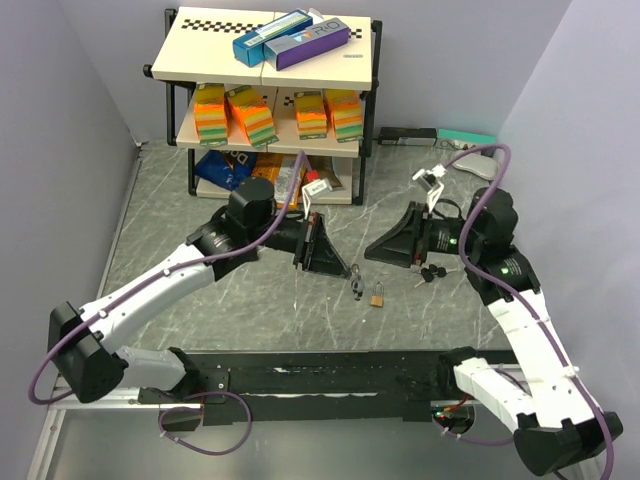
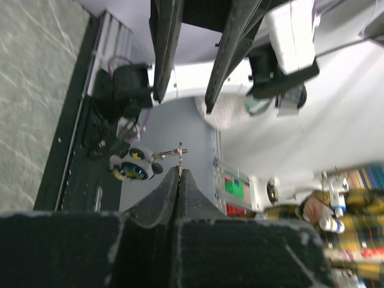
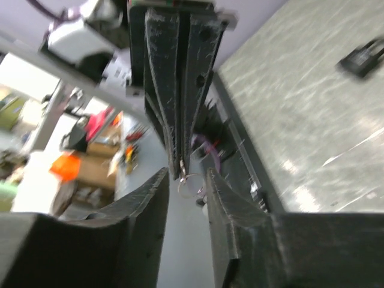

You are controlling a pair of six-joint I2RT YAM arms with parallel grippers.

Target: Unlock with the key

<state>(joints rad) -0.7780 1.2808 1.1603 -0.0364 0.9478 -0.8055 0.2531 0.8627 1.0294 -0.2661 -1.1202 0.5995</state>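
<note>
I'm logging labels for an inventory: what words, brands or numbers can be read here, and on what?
No text here can be read with certainty.
Purple box: large pale lettering, too blurred to read.
Blue box: print too small.
Bags on the bottom shelf: print too small.
White tag: too small.

Overhead camera sits high behind both arms, tilted down and forward over the table (image 1: 260, 312), far enough back to take in everything. The left wrist camera is tucked just behind the left gripper (image 2: 180, 174), sighting along its fingers, very close. The right wrist camera sits likewise behind the right gripper (image 3: 187, 175). The two face each other head-on, and all three views share the key (image 2: 180, 153) at the left gripper's tip.
</note>
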